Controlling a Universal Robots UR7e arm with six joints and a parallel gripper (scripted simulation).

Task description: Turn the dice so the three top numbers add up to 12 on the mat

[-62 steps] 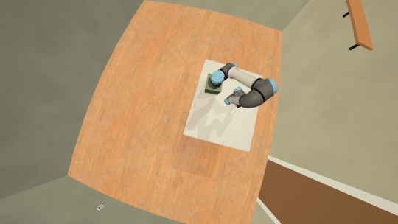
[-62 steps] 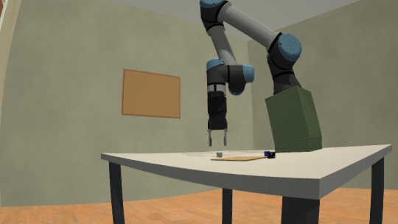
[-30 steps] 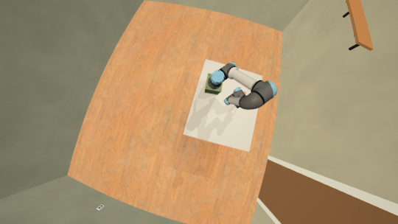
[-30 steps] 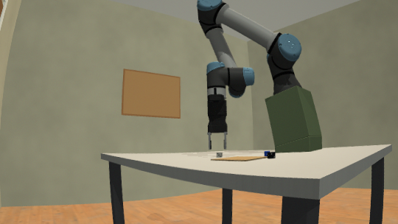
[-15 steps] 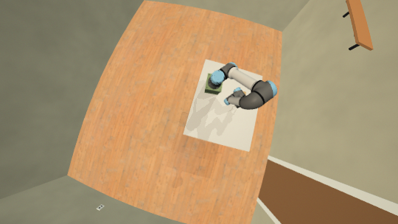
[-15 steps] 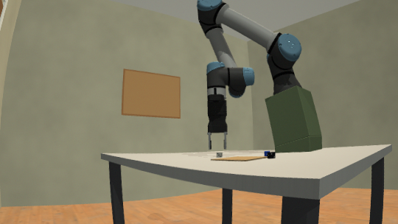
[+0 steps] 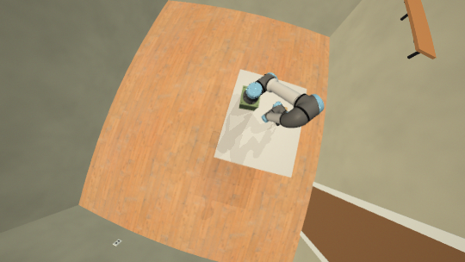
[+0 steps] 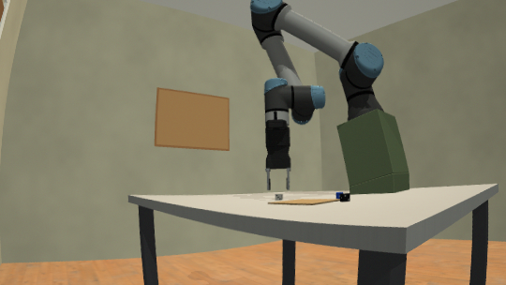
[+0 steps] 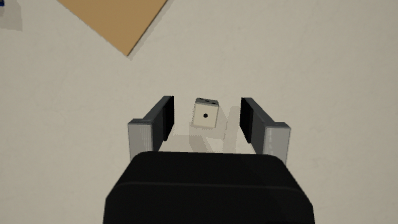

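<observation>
A white die (image 9: 205, 114) is seen flat on the table (image 9: 325, 60), one dot up, off the mat (image 9: 117, 20); the gripper (image 9: 207, 122) is spread wide above it, empty

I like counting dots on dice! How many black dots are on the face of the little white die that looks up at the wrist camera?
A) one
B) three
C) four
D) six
A: in the wrist view the small white die shows a single black dot in the middle of the face turned to the camera, sitting between the open gripper fingers.
</observation>
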